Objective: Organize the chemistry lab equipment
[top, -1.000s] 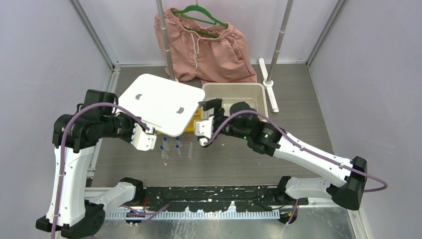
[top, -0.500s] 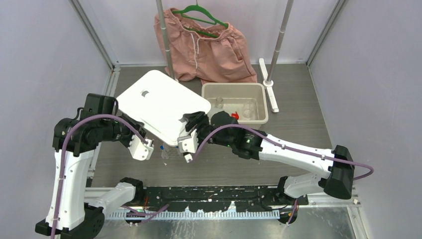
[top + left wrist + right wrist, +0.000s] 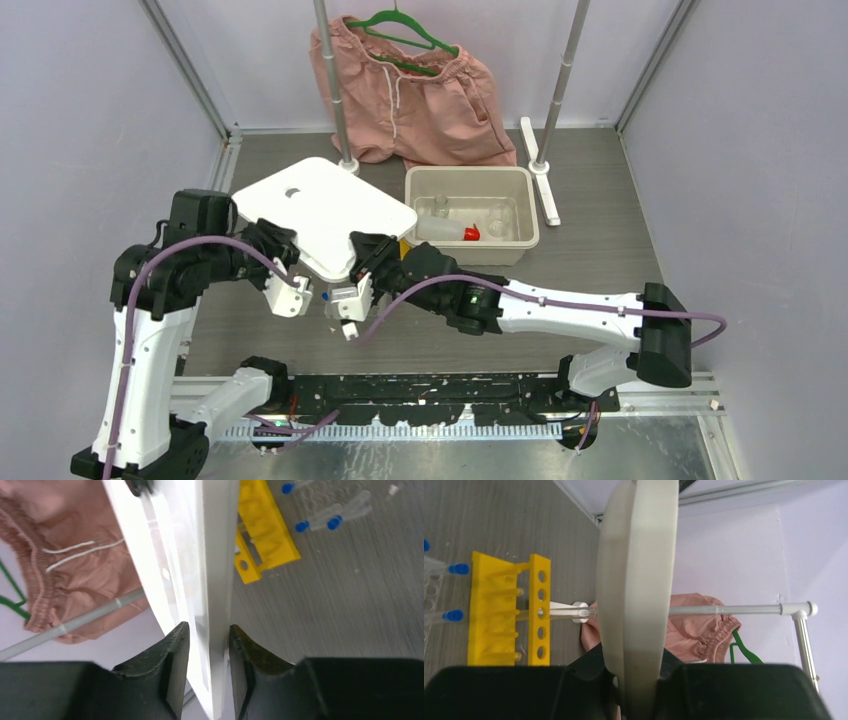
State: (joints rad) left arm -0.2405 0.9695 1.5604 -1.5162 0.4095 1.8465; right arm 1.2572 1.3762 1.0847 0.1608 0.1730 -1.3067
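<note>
Left hand (image 3: pixel 209 634) letting go, right hand (image 3: pixel 634 672) clamped, on opposite edges of large flat white plastic lid (image 3: pixel 320 210), above desk (image 3: pixel 600 250). Beige plastic bin (image 3: pixel 527 205) uncovered, right of lid. Yellow holed tube rack (image 3: pixel 499 610) beneath lid, small clear blue-capped tubes (image 3: pixel 320 520) beside. Let go with left hand, take lid with right alone, keep lid level, clear rack.

From overhead the white lid (image 3: pixel 325 212) covers nearly all of the yellow rack (image 3: pixel 403 243); only a sliver shows past its corner. The clear grid rack is buried under the right arm (image 3: pixel 560 300), with one blue-capped tube (image 3: pixel 325 296) peeking out. In the bin (image 3: pixel 470 170) the beakers (image 3: pixel 440 208) are small but can be made out.

Seen from the left wrist, the lid runs off top and bottom, the tubes are soft blurs, and the shorts (image 3: pixel 75 575) are cut by the left edge. Seen from the right wrist, the lid hides the rail's (image 3: pixel 734 610) left part.
</note>
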